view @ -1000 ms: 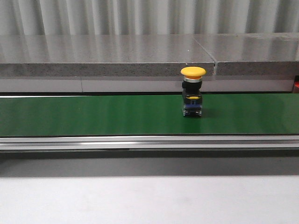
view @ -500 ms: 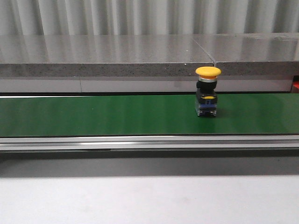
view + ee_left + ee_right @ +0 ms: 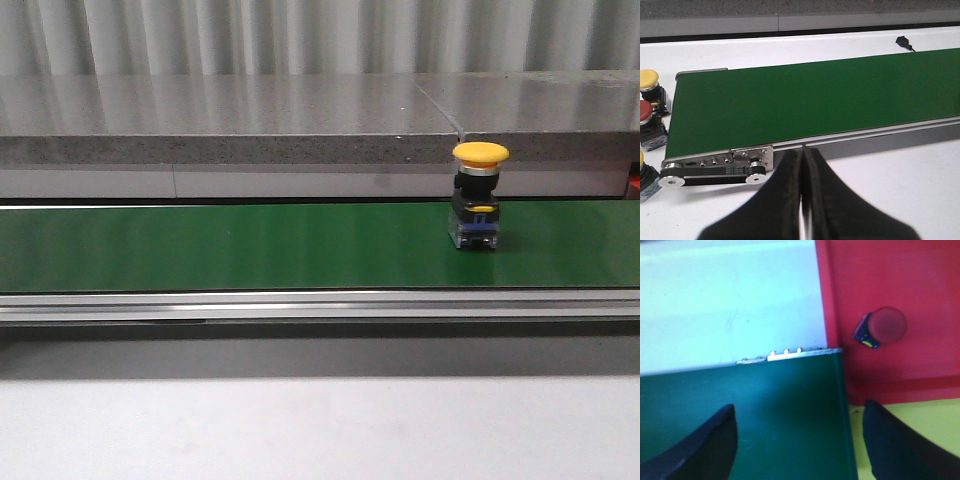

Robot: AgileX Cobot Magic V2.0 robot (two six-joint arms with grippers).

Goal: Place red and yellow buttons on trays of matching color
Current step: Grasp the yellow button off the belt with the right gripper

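Open end effector above green belt

Left gripper: my two fingers are matte black, broad at the base, narrowing to rounded tips.
Left finger edges: faint brownish wear along my inner faces.
Right gripper: my fingers are black, curved, smooth, unmarked.
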